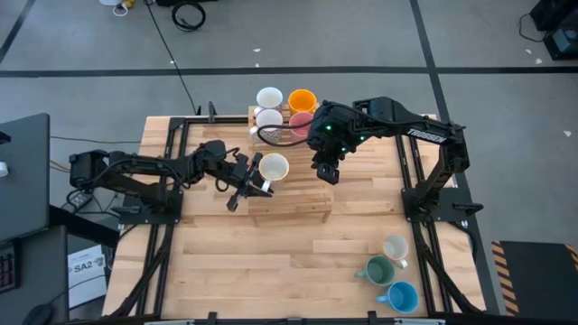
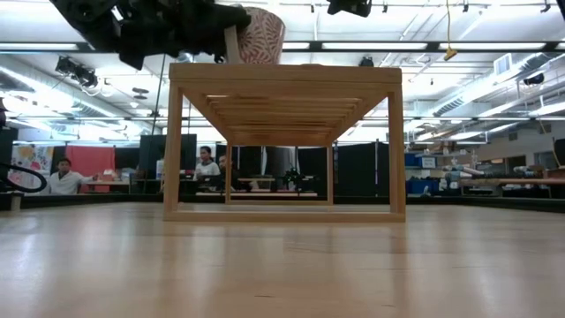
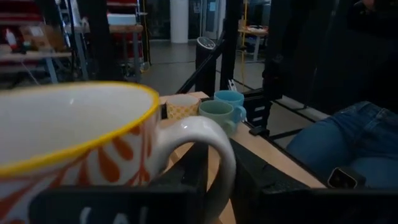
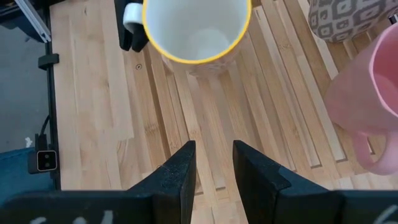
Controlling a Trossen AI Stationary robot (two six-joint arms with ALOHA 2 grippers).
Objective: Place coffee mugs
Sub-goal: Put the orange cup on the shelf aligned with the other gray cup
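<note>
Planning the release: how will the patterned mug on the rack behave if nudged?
The patterned mug looks like rigid glazed ceramic, so probably slippery and breakable. It stands upright on the slatted rack, likely stable, but it may slide rather than tip.

Close in front of me: a white ceramic mug with orange leaf pattern and yellow rim, its white handle between my left gripper's dark fingers. Farther off on the wooden table: a cream patterned mug, a pale green mug, a blue mug. Blue jeans beside the table.
</note>
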